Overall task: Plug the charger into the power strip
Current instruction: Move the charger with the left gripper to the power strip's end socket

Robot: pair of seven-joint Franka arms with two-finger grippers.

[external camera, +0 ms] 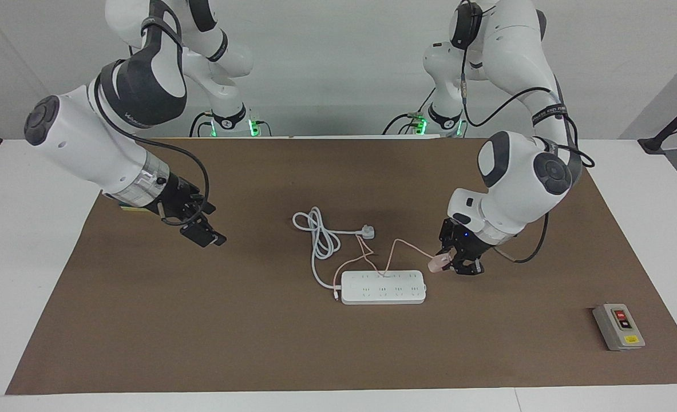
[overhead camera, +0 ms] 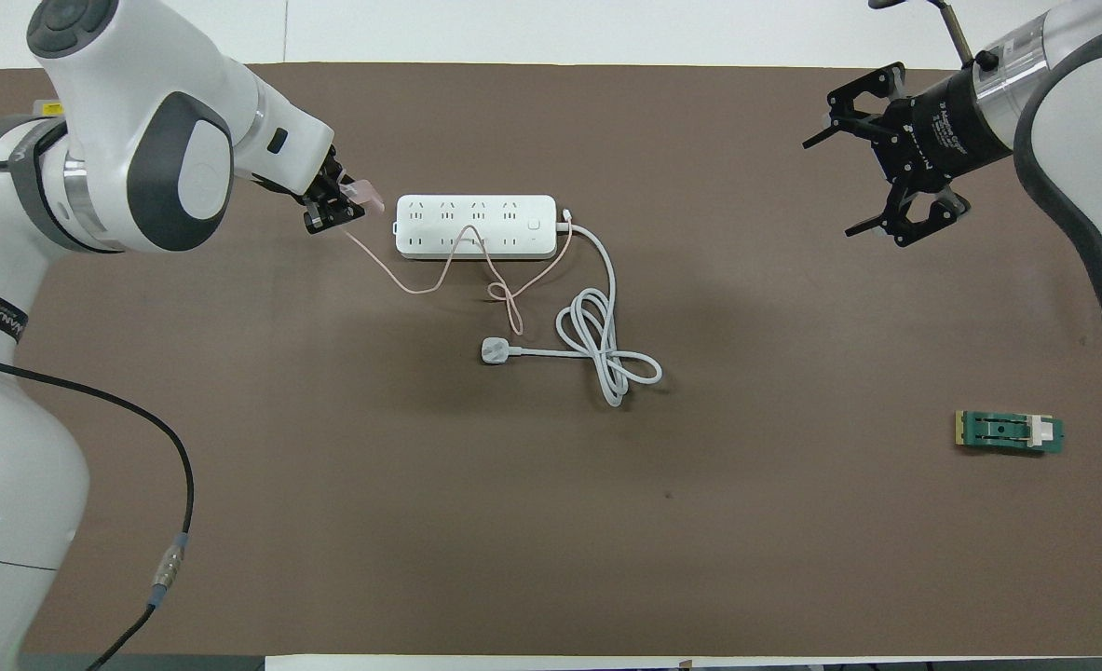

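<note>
**Brown-covered tabletop and what lies on it**

The tabletop (external camera: 143, 320) carries the power strip (external camera: 383, 287) at center frame, its coiled white cord (external camera: 320, 237) above it, a grey button box (external camera: 618, 327) lower right, and a green block (overhead camera: 1009, 432).
</note>
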